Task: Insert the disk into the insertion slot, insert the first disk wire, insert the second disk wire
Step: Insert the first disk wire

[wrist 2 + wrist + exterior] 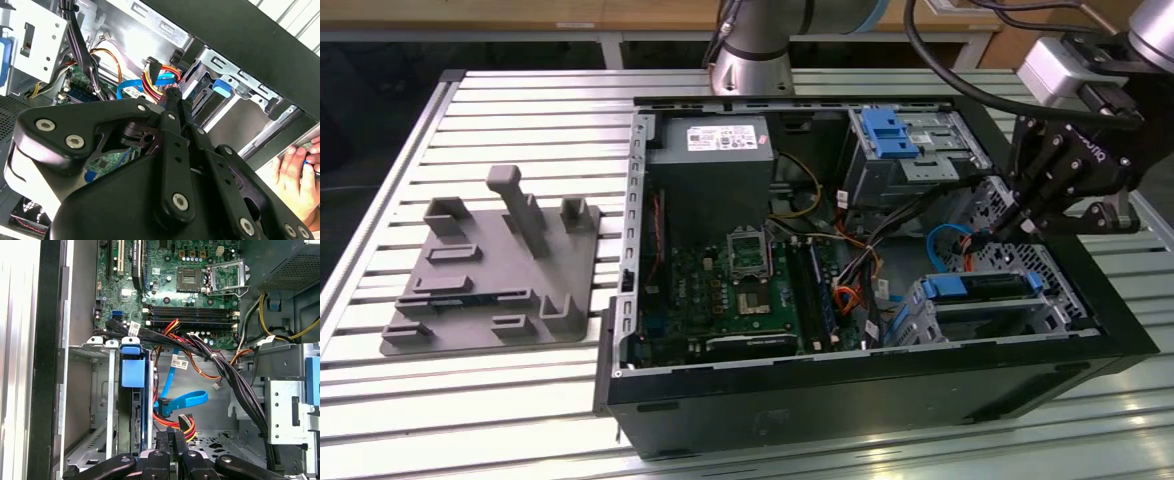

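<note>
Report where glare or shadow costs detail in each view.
Exterior view: glare whitens the table slats toward the exterior view's left, and the computer case interior sits in shade. First wrist view: the slats beyond the case wall wash out white; the motherboard is evenly lit. Second wrist view: the black gripper is a dark mass, a metal bracket glares.

A black cable bundle and a blue cable crowd the open floor beside the insertion slot.
</note>
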